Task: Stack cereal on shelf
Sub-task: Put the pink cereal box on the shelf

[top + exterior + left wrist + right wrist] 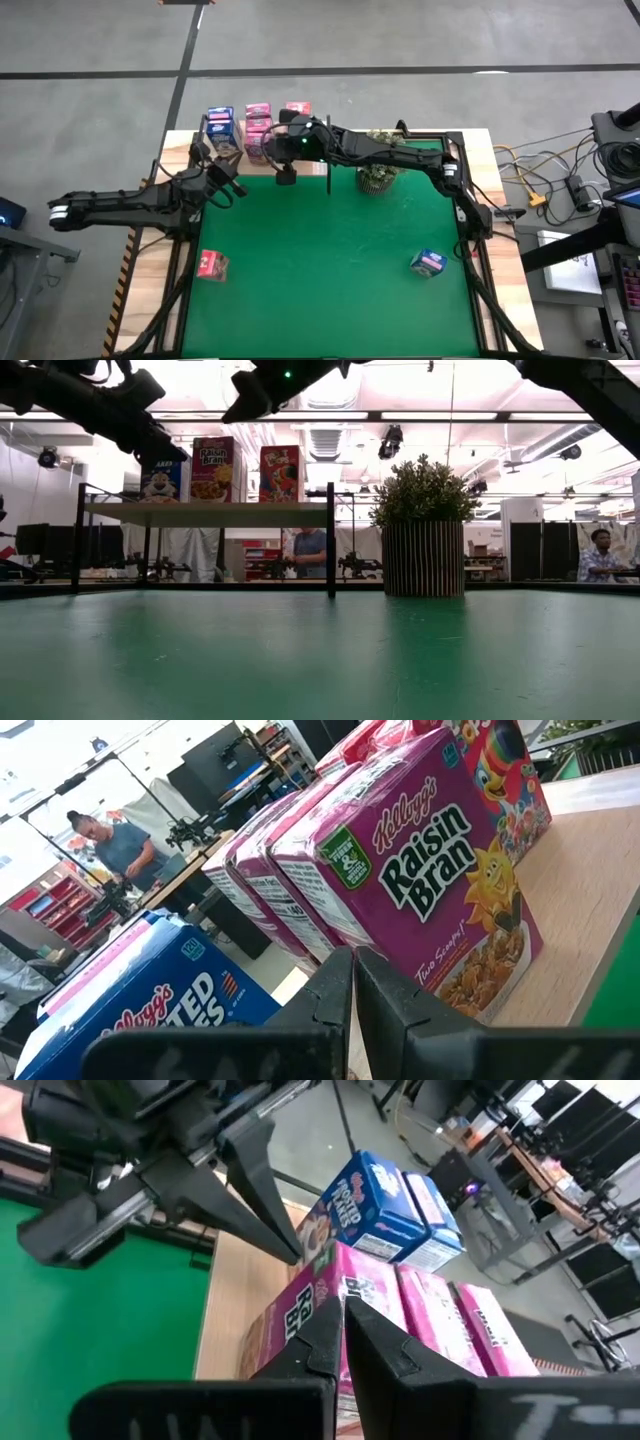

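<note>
While both tools (pixel 228 172) (pixel 285 176) shut, empty: crowded by cereal (pixel 258 122) at shelf (pixel 180 150) edge.

Two cereal boxes loose on the green mat (pixel 330 270): one pink box (pixel 211 264), one blue box (pixel 428 263). Several more boxes (pixel 257 124) packed on the shelf (pixel 200 150), exact number unclear. One potted plant (pixel 378 176). Two grippers.

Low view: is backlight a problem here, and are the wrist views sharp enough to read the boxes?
Low view: bright ceiling lights behind turn the arms and the plant into dark shapes, though the cereal boxes on the shelf stay legible. Left wrist view: the Raisin Bran box reads clearly; the shut left claw is soft. Right wrist view: print is legible, the background clearly visible.
</note>
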Robot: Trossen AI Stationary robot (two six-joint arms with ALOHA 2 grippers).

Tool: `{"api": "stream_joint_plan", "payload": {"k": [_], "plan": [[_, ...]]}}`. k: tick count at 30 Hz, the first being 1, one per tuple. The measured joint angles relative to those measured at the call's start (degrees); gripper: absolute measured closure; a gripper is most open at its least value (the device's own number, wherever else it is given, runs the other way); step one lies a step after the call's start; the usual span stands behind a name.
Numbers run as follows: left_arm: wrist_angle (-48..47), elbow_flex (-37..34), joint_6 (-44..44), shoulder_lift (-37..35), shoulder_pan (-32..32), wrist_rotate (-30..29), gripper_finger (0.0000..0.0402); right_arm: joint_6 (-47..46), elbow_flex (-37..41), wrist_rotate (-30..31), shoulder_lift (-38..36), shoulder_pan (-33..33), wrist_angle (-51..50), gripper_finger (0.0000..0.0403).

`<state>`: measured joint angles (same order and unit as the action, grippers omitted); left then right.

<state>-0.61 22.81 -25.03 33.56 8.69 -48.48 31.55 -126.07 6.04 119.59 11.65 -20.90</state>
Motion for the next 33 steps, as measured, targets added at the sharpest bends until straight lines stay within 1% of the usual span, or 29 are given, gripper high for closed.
{"api": "stream_joint_plan", "payload": {"k": [12, 25, 29, 33], "plan": [[2.5, 0.0, 0.1, 3.1, 0.1, 0.0, 0.0402, 0.0, 0.3, 1.5, 0.0, 0.4, 0.2, 0.0394], [2.6, 0.0, 0.1, 3.1, 0.0, 0.1, 0.0402, 0.0, 0.8, 1.5, 0.1, 0.7, 0.2, 0.0394], [2.6, 0.0, 0.1, 3.3, 0.0, 2.9, 0.0402, -0.3, 1.6, 1.5, 0.2, 0.8, 0.1, 0.0394], [2.6, 0.0, 0.1, 3.2, 0.0, 4.1, 0.0402, -0.2, 1.6, 1.6, 0.2, 0.8, 0.3, 0.0394]]}}
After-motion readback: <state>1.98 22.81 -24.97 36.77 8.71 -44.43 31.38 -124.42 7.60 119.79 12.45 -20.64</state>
